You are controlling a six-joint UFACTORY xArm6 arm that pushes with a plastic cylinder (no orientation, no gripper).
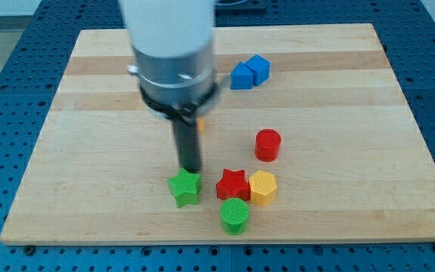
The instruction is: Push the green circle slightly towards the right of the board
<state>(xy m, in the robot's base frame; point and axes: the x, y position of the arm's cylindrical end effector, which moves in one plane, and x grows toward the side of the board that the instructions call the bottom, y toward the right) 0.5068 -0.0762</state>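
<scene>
The green circle (234, 216) stands near the view's bottom edge of the wooden board (89, 174), just below the red star (232, 184). My tip (190, 169) is at the end of the dark rod, touching or just above the top of the green star (185, 187). The tip is up and to the left of the green circle, about one block's width away. The arm's white and grey body hides the board behind it.
A yellow hexagon (263, 187) sits right of the red star. A red cylinder (267, 144) stands above it. A blue block (249, 72) lies near the view's top. An orange-yellow block (200, 125) shows partly behind the rod.
</scene>
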